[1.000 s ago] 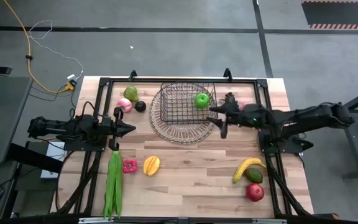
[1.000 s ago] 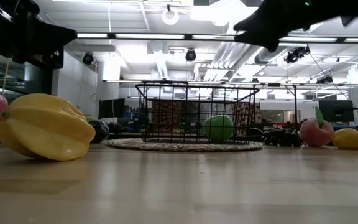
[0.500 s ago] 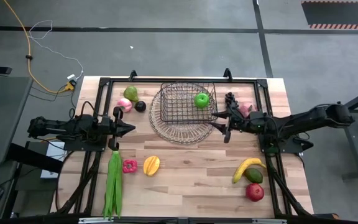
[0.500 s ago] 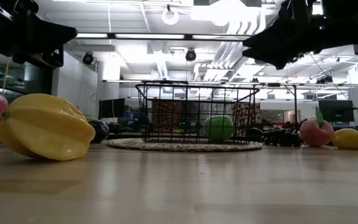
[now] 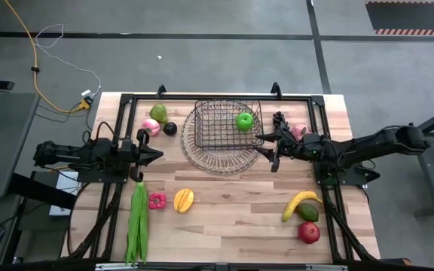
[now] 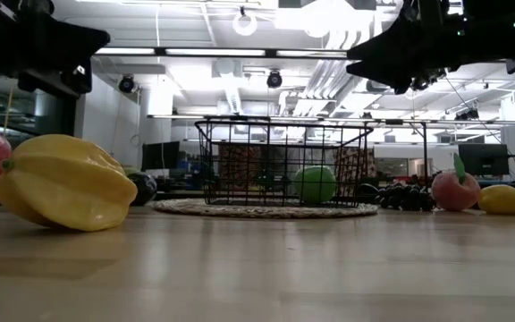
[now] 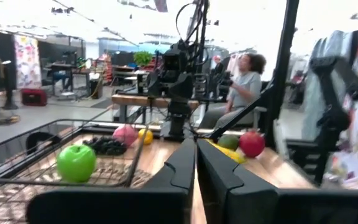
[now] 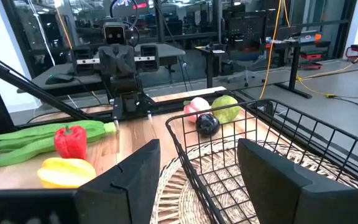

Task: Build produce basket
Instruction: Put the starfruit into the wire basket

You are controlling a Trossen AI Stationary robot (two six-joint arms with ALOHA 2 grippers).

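Hovering just beside the wire basket's [image 5: 221, 135] right side, the right gripper [image 5: 275, 141] holds its fingers apart around nothing. A green apple [image 5: 244, 120] sits inside the basket near its far right corner. The left gripper [image 5: 151, 156] waits at the table's left, fingers pressed together and empty. Long green pods [image 5: 137, 221], a yellow starfruit [image 5: 183, 199], a banana [image 5: 300, 202] and a red apple [image 5: 309, 232] lie on the wooden table [image 5: 232, 214].

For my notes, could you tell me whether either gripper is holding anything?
Nothing is held: the left gripper is shut on nothing, and the right gripper is open by the basket.
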